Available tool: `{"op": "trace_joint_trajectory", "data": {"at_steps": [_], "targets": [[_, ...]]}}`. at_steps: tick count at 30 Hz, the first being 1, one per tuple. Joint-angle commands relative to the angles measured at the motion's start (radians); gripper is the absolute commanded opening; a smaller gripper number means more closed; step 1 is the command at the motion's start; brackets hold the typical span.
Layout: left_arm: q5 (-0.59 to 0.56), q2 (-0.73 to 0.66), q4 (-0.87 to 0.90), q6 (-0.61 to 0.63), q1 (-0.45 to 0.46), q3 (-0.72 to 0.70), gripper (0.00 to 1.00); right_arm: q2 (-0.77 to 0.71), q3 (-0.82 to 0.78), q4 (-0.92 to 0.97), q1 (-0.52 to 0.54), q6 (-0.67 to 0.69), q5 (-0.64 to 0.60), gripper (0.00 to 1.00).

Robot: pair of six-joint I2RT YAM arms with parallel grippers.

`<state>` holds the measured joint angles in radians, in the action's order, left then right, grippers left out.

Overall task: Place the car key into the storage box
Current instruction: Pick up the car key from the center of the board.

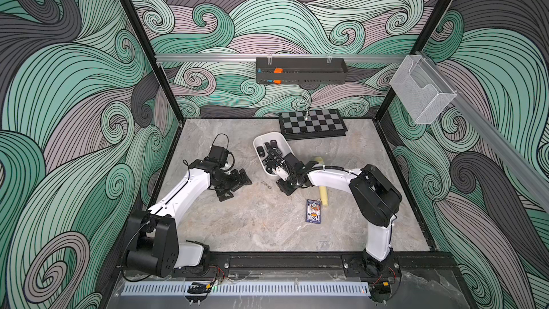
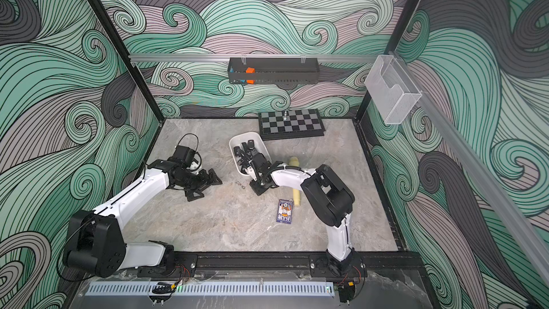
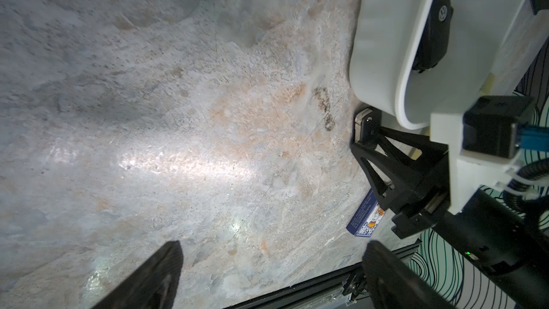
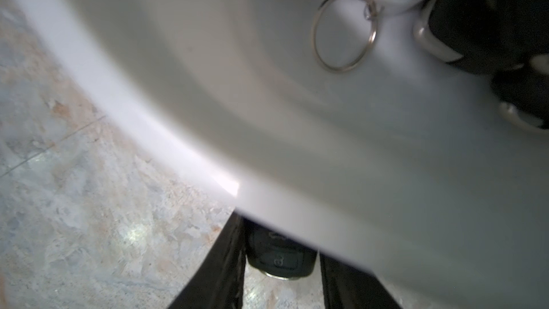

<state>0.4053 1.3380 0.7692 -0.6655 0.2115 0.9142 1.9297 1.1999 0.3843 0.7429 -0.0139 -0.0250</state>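
Note:
The storage box (image 1: 258, 141) (image 2: 234, 141) is a white shallow tub on the stone table, with several black key fobs in it. My right gripper (image 1: 283, 188) (image 2: 258, 189) is low at the box's near end, outside its wall. In the right wrist view the gripper (image 4: 280, 245) is shut on a black car key (image 4: 279, 260), partly hidden by the box rim (image 4: 190, 156). The left wrist view shows that gripper (image 3: 364, 132) against the box wall (image 3: 380, 40), the car key's (image 3: 361, 120) silver edge showing. My left gripper (image 1: 237, 187) (image 3: 270, 274) hangs open and empty left of the box.
A chessboard (image 1: 312, 124) lies behind the box. A blue card pack (image 1: 314, 211) and a cream cylinder (image 1: 323, 196) lie under the right arm. A black perforated tray (image 1: 301, 71) and a wire-mesh basket (image 1: 421, 90) hang on the walls.

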Motion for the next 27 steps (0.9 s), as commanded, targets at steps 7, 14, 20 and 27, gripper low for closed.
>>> {"op": "trace_joint_trajectory", "data": {"at_steps": [7, 14, 20, 27], "targets": [[0.017, -0.051, -0.016, -0.032, -0.005, -0.034, 0.96, -0.122, -0.049, 0.051, 0.01, -0.028, 0.004, 0.28], [0.013, -0.05, -0.033, -0.03, -0.005, -0.032, 0.96, -0.275, -0.127, 0.052, 0.006, -0.066, 0.007, 0.28], [0.01, -0.029, -0.026, -0.001, -0.007, -0.012, 0.96, -0.341, -0.096, 0.052, -0.017, -0.111, 0.025, 0.27], [0.003, 0.022, 0.005, 0.053, -0.008, 0.04, 0.96, -0.284, 0.043, 0.045, -0.041, -0.161, 0.028, 0.27]]}}
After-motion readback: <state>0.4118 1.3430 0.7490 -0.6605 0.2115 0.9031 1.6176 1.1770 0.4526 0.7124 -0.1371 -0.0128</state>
